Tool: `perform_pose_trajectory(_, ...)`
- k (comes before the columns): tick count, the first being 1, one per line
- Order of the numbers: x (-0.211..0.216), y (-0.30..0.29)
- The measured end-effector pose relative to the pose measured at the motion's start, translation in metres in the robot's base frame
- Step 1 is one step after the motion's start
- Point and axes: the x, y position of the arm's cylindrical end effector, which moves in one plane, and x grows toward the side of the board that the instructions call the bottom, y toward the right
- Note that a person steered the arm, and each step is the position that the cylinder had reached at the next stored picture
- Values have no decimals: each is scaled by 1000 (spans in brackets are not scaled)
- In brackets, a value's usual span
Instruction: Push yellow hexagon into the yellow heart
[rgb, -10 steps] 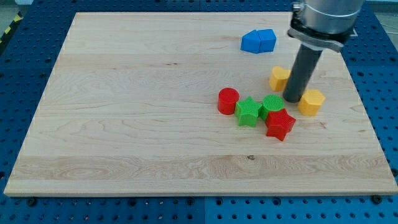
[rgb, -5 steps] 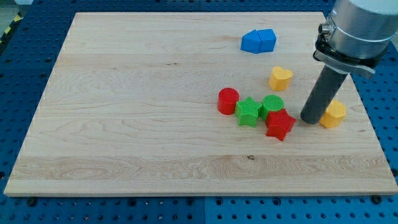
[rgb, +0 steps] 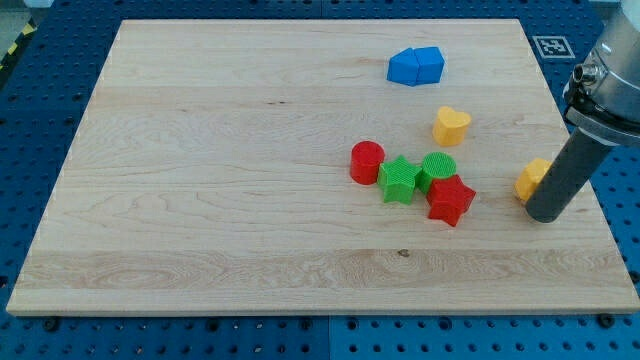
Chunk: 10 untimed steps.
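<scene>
Here, on a pale wooden board (rgb: 200, 180) bolted over a blue perforated bench (rgb: 30, 340), a red cylinder (rgb: 367, 162), green star (rgb: 399, 180), green cylinder (rgb: 438, 169) and red star (rgb: 450, 200) huddle together near the middle. Toward the view's top sit two blue blocks (rgb: 416, 66), touching. Behind the cluster's right end lies the yellow heart (rgb: 451, 126). Further right, near the board's edge, the yellow hexagon (rgb: 532, 178) is partly hidden behind the dark rod; my tip (rgb: 545, 215) rests just at its lower right. There is no pincer on this arm, only the rod, so nothing is held. The risk, as I judge it: the hexagon sits close to the right edge, and an off-centre shove could spin it aside or off the board instead of toward the heart. A printed marker (rgb: 549, 45) shows beyond the top right corner.
</scene>
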Motion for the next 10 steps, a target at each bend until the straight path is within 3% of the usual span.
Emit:
perform_pose_trajectory(4, -16, 18)
perform_pose_trajectory(10, -80, 25)
